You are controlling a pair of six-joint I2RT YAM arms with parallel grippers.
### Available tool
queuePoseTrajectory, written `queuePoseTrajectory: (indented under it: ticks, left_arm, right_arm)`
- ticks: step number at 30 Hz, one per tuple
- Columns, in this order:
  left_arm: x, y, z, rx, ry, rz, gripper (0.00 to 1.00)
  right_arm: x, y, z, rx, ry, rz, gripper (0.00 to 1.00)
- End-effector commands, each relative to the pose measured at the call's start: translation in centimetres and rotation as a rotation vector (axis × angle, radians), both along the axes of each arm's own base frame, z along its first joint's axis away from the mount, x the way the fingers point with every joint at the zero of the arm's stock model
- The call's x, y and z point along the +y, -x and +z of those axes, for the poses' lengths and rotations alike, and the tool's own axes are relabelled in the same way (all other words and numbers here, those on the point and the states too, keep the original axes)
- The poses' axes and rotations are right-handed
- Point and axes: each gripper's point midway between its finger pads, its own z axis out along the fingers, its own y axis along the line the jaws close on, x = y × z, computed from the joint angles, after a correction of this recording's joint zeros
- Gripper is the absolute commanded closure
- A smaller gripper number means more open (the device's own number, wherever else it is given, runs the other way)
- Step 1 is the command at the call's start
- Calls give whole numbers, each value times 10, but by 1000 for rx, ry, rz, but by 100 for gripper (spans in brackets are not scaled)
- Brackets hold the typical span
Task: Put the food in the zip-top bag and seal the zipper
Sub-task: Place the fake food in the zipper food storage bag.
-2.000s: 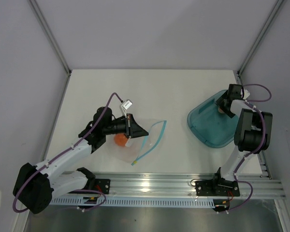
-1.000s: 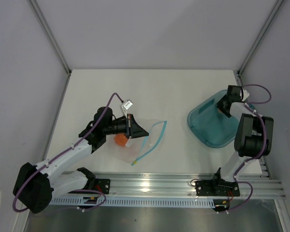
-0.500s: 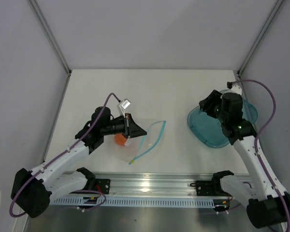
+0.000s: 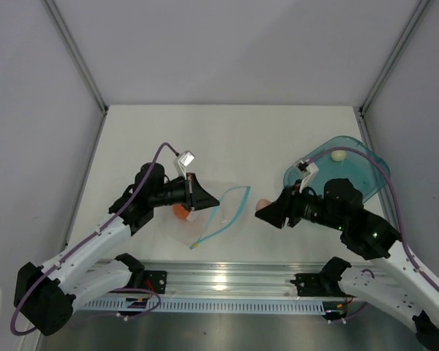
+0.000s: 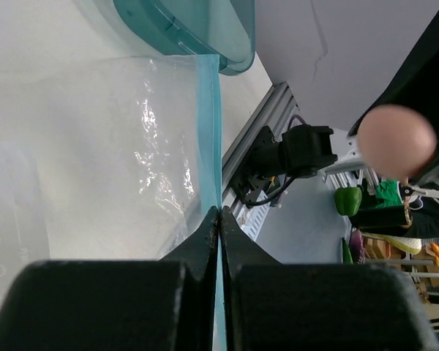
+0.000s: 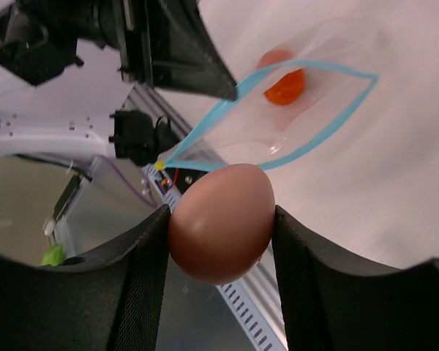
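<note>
The clear zip-top bag (image 4: pixel 205 227) lies left of centre, its mouth gaping toward the right. My left gripper (image 4: pixel 216 199) is shut on the teal zipper (image 4: pixel 238 201), and the strip runs out from between the closed fingertips (image 5: pixel 219 212). An orange-red piece of food (image 4: pixel 179 210) sits inside the bag (image 6: pixel 329 66), and it shows through the plastic (image 6: pixel 284 86). My right gripper (image 4: pixel 262 210) hovers just right of the bag's mouth, shut on a pale pink, egg-shaped piece of food (image 6: pixel 221 223). That piece also shows in the left wrist view (image 5: pixel 396 140).
A translucent teal plate (image 4: pixel 314 197) lies at the right with a small cream ball (image 4: pixel 338 154) on its far side. The zipper's yellow end (image 4: pixel 194 246) points at the aluminium rail (image 4: pixel 227 278) along the near edge. Grey walls enclose the table.
My right arm has left the plate and swung left, carrying the pale pink food to the bag's mouth. My left gripper has shifted slightly with the zipper still pinched.
</note>
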Motion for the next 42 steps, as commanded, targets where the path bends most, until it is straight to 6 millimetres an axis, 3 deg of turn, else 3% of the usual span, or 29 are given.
queuePoseTrajectory:
  ticks: [1, 2, 4, 5, 9, 16, 22, 30, 37, 42]
  left_arm:
    - [-2, 1, 32, -64, 47, -6, 100]
    - [-2, 2, 32, -62, 45, -5, 100]
    - [0, 3, 36, -68, 46, 2, 99]
    - [1, 3, 35, -63, 44, 4, 99]
    - [2, 7, 40, -69, 50, 5, 99]
    - [4, 9, 41, -70, 50, 6, 99]
    - [2, 8, 40, -65, 50, 1, 99]
    - [1, 8, 46, -75, 61, -3, 99]
    - [1, 9, 48, -81, 66, -3, 99]
    - [1, 9, 46, -79, 65, -1, 100]
  right_arm:
    - [28, 9, -11, 26, -8, 61, 75]
    - [38, 20, -12, 22, 0, 101, 75]
    - [53, 16, -21, 20, 38, 92, 73]
    - [62, 23, -20, 13, 43, 123, 73]
    - [85, 13, -33, 7, 104, 110, 70]
    - [96, -10, -42, -32, 178, 48, 66]
    - [102, -16, -29, -52, 162, 33, 62]
    - [104, -29, -35, -62, 221, -1, 55]
    - [103, -37, -40, -70, 241, -36, 21]
    - [99, -39, -35, -88, 233, -54, 11]
